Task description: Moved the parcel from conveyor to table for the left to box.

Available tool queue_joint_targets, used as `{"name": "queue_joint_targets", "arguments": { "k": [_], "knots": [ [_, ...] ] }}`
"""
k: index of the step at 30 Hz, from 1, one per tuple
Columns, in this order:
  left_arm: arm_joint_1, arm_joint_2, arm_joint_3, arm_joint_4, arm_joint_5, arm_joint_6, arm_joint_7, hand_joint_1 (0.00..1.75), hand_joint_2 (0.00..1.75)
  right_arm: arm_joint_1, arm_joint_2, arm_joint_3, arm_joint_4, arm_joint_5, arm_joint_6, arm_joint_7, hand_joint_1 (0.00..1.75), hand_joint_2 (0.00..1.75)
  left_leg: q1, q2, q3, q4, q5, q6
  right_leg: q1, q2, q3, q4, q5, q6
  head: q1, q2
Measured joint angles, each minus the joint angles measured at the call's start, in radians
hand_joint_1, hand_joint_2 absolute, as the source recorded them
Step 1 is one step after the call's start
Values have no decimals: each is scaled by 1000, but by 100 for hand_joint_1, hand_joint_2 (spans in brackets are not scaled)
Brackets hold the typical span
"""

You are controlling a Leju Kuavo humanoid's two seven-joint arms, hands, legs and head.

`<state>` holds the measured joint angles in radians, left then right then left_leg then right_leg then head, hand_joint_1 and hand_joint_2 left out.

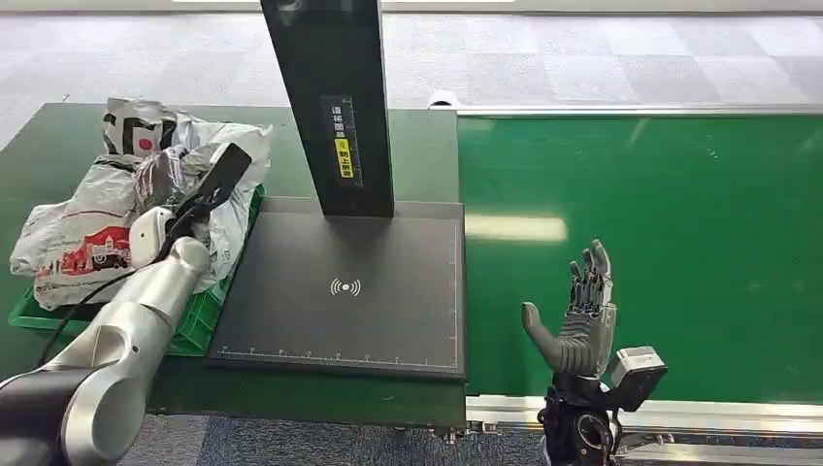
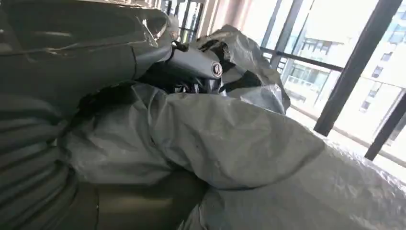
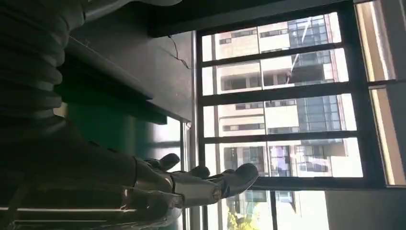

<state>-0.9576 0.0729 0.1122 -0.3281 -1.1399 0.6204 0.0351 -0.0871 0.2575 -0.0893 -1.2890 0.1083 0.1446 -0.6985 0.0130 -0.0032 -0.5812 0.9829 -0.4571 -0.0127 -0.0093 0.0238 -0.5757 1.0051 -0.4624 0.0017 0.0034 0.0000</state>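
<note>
Two hands — right hand (image 1: 580, 316) spread, empty, left hand (image 1: 181, 199) among grey parcels (image 1: 87, 233), grasp unclear, label unreadable.

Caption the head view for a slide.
Right hand open above the green conveyor; left hand among parcels in the crate.

Left robot hand (image 2: 191, 67) buried — grip unclear — among parcels (image 1: 116, 223).
</note>
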Motion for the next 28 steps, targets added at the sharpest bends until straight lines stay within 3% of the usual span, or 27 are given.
{"name": "queue_joint_targets", "arguments": {
  "k": [6,8,13,16,19,21,23,28],
  "knots": [
    [-1,20,94,-89,-231,74,102,0,175,3,0,-6,11,8,-15,0,0,175,1,0,0,0,0,0,0,0,-1,0,0,0,0,0],
    [-2,24,146,-134,-291,76,83,0,175,8,0,-8,12,10,-21,0,0,175,1,1,0,0,0,0,0,0,-1,0,0,0,0,0],
    [-11,-10,371,-339,-285,80,-235,0,175,12,0,-16,19,21,-48,0,0,175,1,2,-1,0,0,0,0,1,-2,0,0,0,0,0],
    [-26,-62,481,-435,-187,80,-463,0,175,12,0,-20,26,28,-50,0,0,175,0,0,-1,0,0,0,0,0,-2,0,0,0,0,0],
    [-37,-125,554,-518,-74,80,-617,0,175,9,2,-22,34,43,-56,0,0,175,0,-1,-2,0,0,0,0,-1,-1,0,0,0,0,0],
    [-13,-164,548,-592,81,80,-688,0,175,6,3,-23,40,47,-74,0,0,175,0,-1,-1,0,0,0,0,-1,-1,0,0,0,1,0],
    [75,-208,457,-734,270,80,-687,0,175,11,3,-24,41,43,-84,0,0,175,-1,-1,0,0,0,0,-1,-1,-1,0,0,0,-1,0],
    [209,-260,282,-934,316,80,-676,0,175,15,2,-28,41,42,-87,0,0,175,0,-6,-3,0,0,0,-1,-6,-1,0,-2,2,0,0]
  ]
}}
